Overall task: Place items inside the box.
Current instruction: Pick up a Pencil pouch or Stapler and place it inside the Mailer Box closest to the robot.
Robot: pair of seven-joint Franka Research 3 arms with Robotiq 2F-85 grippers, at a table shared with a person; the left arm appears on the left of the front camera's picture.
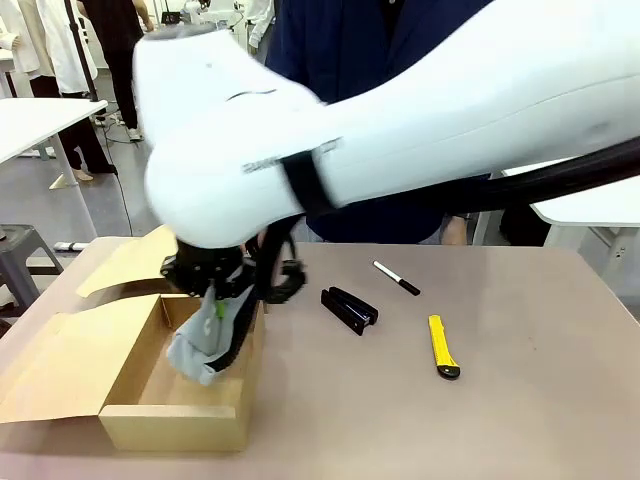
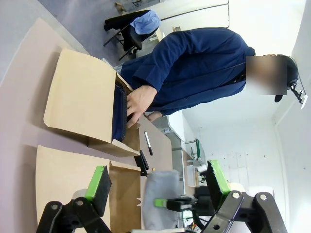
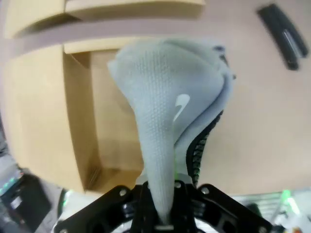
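My right gripper [image 1: 214,305] is shut on the grey fabric pouch [image 1: 203,345], which hangs partly into the open cardboard box [image 1: 175,425] at the front left. In the right wrist view the pouch [image 3: 163,121] droops from my right gripper [image 3: 163,216] over the box's inside [image 3: 80,111]. The black stapler [image 1: 349,308], the marker pen [image 1: 397,278] and the yellow utility knife [image 1: 443,346] lie on the table to the right. My left gripper [image 2: 158,180] is open and empty off to the side of the box. A person's hand [image 2: 139,103] rests on a dark navy pouch [image 2: 119,114].
The navy pouch lies in a second cardboard box behind the first. A person in a navy top [image 1: 350,45] stands at the far side. My right arm [image 1: 400,110] spans the middle of the table [image 1: 520,410]. The box's flaps [image 1: 50,370] spread out to the left.
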